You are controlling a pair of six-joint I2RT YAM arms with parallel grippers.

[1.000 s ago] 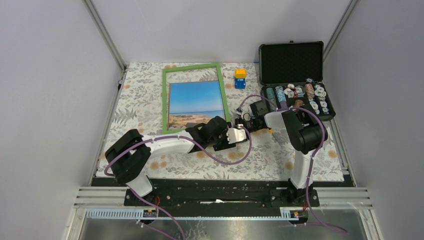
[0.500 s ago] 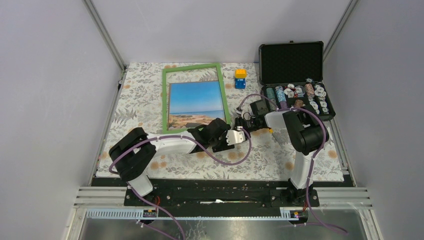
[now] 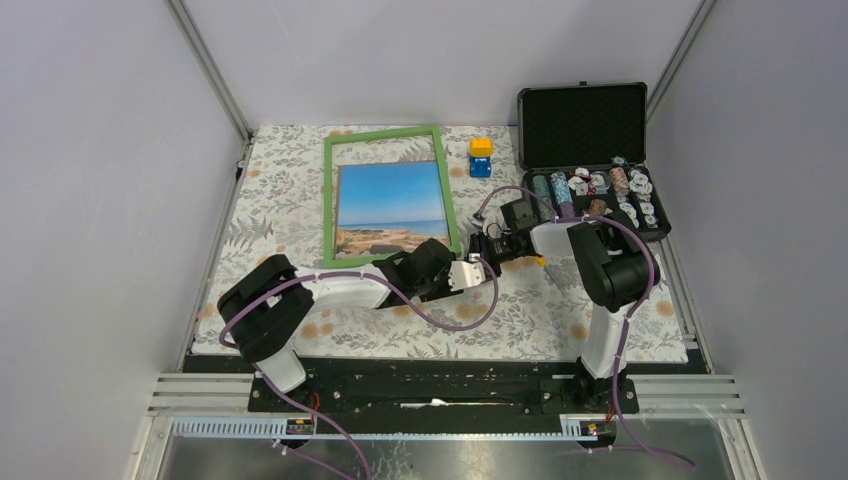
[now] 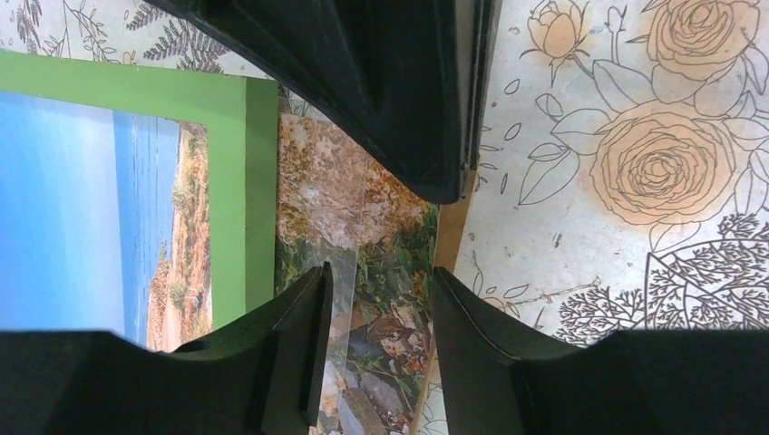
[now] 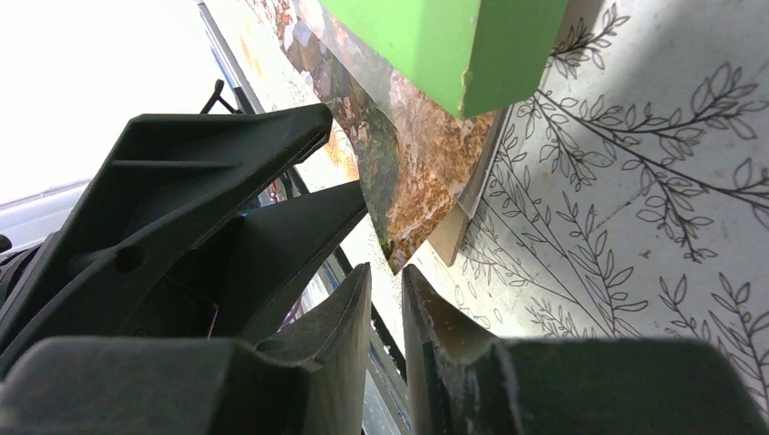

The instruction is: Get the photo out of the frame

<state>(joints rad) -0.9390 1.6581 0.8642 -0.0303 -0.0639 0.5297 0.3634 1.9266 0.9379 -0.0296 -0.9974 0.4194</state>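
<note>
The rectangular seaside photo print (image 4: pixel 363 227) pokes its rocky end out of the green-bordered picture frame (image 4: pixel 258 181) (on the floral cloth (image 4: pixel 635 163)). The left gripper (image 4: pixel 379 281) stands parted astride it. The right gripper (image 5: pixel 387 270) is nearly closed at its corner, perhaps pinching.

The left gripper (image 3: pixel 478 268) and right gripper (image 3: pixel 484 246) crowd the frame (image 3: pixel 329 205) at its near corner; a black case (image 3: pixel 581 122) stands to the right, with bare mat (image 3: pixel 530 310) nearer.

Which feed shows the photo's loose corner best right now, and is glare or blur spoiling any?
Left wrist: sharp and evenly lit on the photo past the frame, no glare. Right wrist: upper left washed out white, its near fingers dark, the corner readable. Top external: even light, but the left arm hides that corner.
</note>
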